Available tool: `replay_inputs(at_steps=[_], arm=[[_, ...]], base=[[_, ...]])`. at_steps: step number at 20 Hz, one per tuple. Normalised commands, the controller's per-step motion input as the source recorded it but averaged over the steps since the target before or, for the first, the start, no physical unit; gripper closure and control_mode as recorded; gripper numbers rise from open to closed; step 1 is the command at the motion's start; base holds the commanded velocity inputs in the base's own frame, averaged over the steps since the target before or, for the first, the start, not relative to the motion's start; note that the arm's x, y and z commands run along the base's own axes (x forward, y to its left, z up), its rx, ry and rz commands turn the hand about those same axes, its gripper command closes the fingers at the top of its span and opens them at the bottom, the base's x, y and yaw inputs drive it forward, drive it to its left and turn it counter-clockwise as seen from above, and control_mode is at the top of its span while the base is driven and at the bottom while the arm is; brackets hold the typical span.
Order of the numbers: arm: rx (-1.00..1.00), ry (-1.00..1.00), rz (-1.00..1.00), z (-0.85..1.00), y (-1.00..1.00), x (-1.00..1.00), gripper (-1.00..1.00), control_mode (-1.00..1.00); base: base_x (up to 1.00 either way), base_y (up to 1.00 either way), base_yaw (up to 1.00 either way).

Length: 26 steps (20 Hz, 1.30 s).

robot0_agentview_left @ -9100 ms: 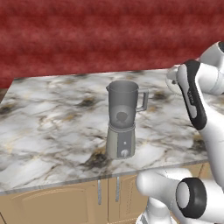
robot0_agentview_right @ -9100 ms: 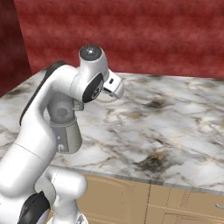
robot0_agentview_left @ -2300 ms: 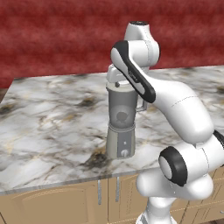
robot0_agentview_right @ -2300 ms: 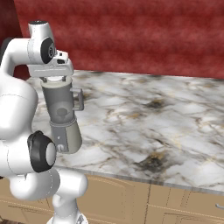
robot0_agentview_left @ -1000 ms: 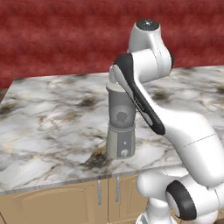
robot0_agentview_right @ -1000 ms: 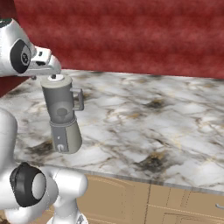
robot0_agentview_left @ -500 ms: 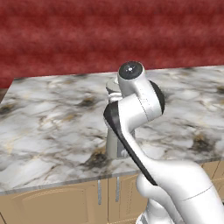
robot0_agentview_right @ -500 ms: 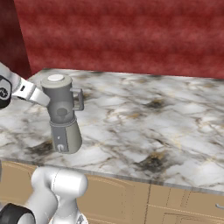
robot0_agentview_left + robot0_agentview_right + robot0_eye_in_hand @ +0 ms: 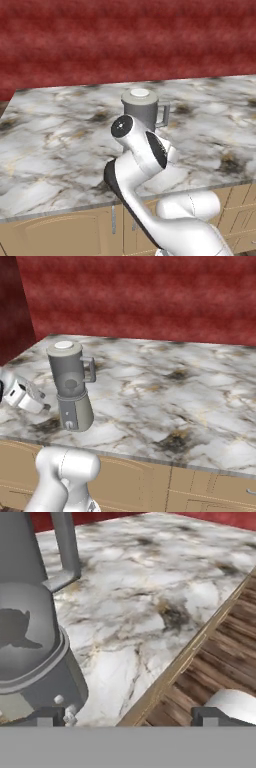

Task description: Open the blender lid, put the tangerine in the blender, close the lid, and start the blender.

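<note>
The blender point(image 9: 70, 388) stands on the marble counter with the blender lid point(image 9: 64, 347) seated on its jar. From the left base view, the blender point(image 9: 145, 114) and lid point(image 9: 140, 95) rise behind my arm, which hides the base. My gripper point(image 9: 44, 402) hangs low beside the base, on its left in the right base view, and touches nothing. In the hand view the blender base point(image 9: 35, 662) and jar handle point(image 9: 67, 547) are close on the left. The gripper point(image 9: 129, 717) is open with nothing between its fingertips point(image 9: 50, 714). The tangerine is out of view.
The marble counter point(image 9: 165, 391) stretches wide to the blender's right, with a red wall point(image 9: 150, 296) behind it. The counter's front edge point(image 9: 170, 672) runs diagonally, with wooden floor point(image 9: 220, 662) below. Beige cabinets point(image 9: 150, 481) sit under the counter.
My arm has swung down from above the blender to low beside its base. The lid has gone onto the jar and the gripper is open.
</note>
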Motion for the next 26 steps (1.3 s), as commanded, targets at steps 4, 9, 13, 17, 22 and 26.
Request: replay_inputs(at_steps=[4, 9, 13, 17, 22, 26], arm=[[0.00, -0.13, -0.35, -0.52, 0.00, 0.00, -1.00, -1.00], [0.00, -0.16, -0.27, -0.46, 0.00, 0.00, -1.00, -1.00], [-0.01, -0.17, -0.20, -0.43, 0.00, 0.00, -1.00, -1.00], [-0.02, -0.14, -0.09, -0.40, 0.00, 0.00, -1.00, -1.00], [0.00, -0.06, -0.03, -0.33, 0.00, 0.10, -1.00, -1.00], [0.00, -0.04, 0.00, -0.31, -0.01, 0.14, -1.00, -1.00]], base=[[0.00, 0.00, 0.00], [0.00, 0.00, 0.00], [0.00, 0.00, 0.00], [0.00, 0.00, 0.00], [0.00, 0.00, 0.00], [0.00, 0.00, 0.00]])
